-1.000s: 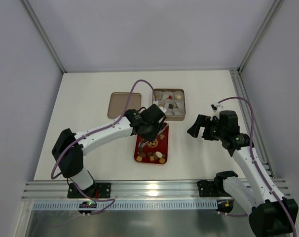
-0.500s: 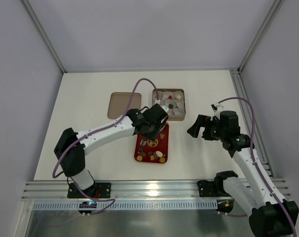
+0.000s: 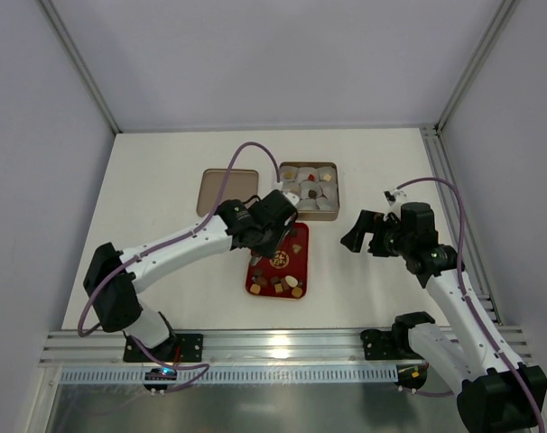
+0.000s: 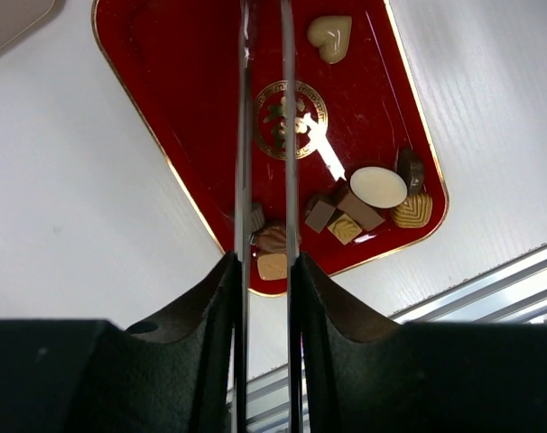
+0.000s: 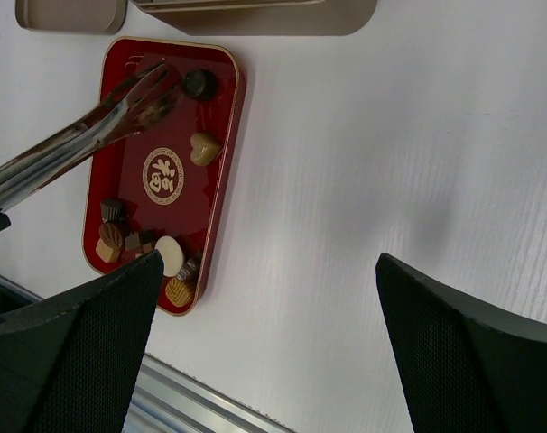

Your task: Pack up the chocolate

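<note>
The chocolate (image 4: 377,187) lies as several small dark, tan and cream pieces on a red tray (image 4: 192,135), most at its near end. A cream heart (image 5: 203,147) and a dark round piece (image 5: 199,83) sit farther up. My left gripper (image 4: 264,260) is shut on metal tongs (image 4: 244,135), whose blades reach over the tray. In the right wrist view the tongs' tips (image 5: 156,86) stand slightly apart with nothing between them, just left of the dark round piece. My right gripper (image 5: 264,298) hangs open to the right of the tray (image 3: 278,262), holding nothing.
A gold tin (image 3: 310,189) with white paper cups, some holding pieces, stands just beyond the tray. Its lid (image 3: 227,191) lies to the left. An aluminium rail (image 3: 273,347) runs along the table's near edge.
My left arm has swung its elbow leftward and carried the tongs slightly to the left and up; the tongs have narrowed a little. The right arm is unmoved.
</note>
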